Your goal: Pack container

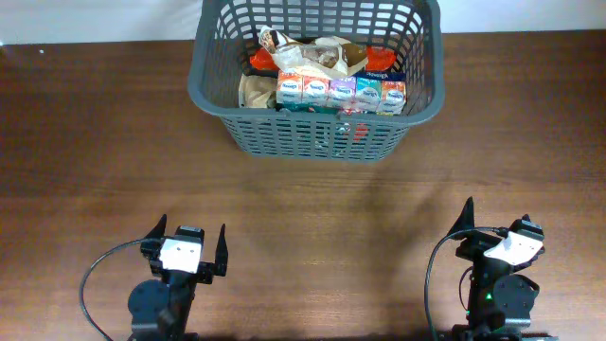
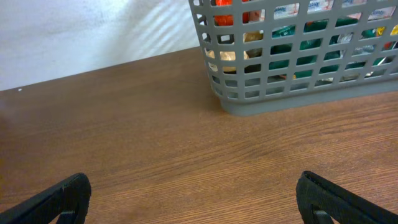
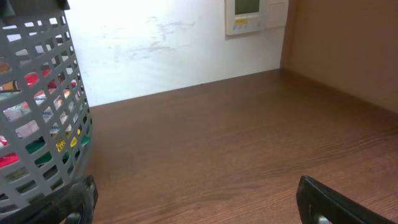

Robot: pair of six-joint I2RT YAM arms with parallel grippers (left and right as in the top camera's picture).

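Note:
The dark grey lattice basket, the container, stands at the far middle of the table. It holds a row of small colourful cartons, crumpled packets and red items. It also shows in the left wrist view and at the left edge of the right wrist view. My left gripper is open and empty at the near left, well short of the basket; its fingers frame bare wood. My right gripper is open and empty at the near right.
A white wall runs behind the table. A wall thermostat and a brown panel stand at the far right. The wooden table top lies between the grippers and the basket.

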